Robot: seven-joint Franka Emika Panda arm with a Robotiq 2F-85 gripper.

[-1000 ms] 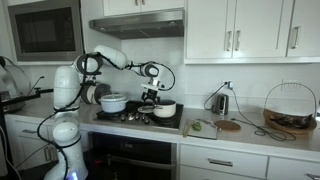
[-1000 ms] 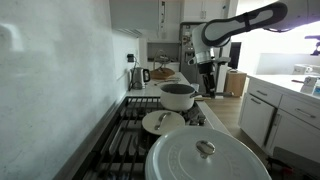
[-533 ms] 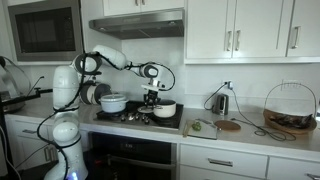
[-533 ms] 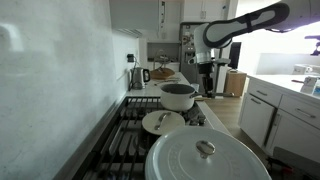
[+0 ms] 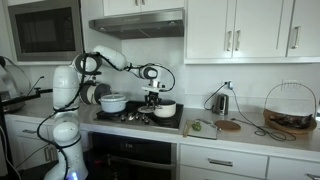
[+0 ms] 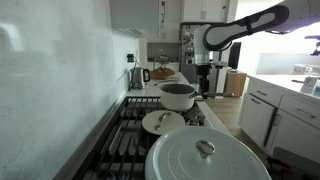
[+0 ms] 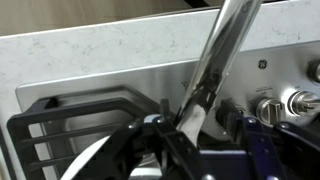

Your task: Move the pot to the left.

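The pot (image 6: 178,96) is small, round and white with a dark inside, and stands on a burner of the stove (image 6: 128,140). In an exterior view it sits at the stove's right side (image 5: 166,109). Its long shiny handle (image 7: 222,45) runs down between my fingers in the wrist view. My gripper (image 7: 190,115) is closing on that handle near its white base. In both exterior views the gripper (image 5: 152,98) (image 6: 207,78) hangs just beside the pot.
A larger white pot (image 5: 113,102) stands on the stove's left half. A white lid (image 6: 163,122) and a big white lidded pot (image 6: 207,160) lie nearer that camera. A kettle (image 5: 220,101) and wire basket (image 5: 290,108) stand on the counter.
The jaws have gone from wide open to partly closed around the pot's handle. The arm and the pot have hardly moved.
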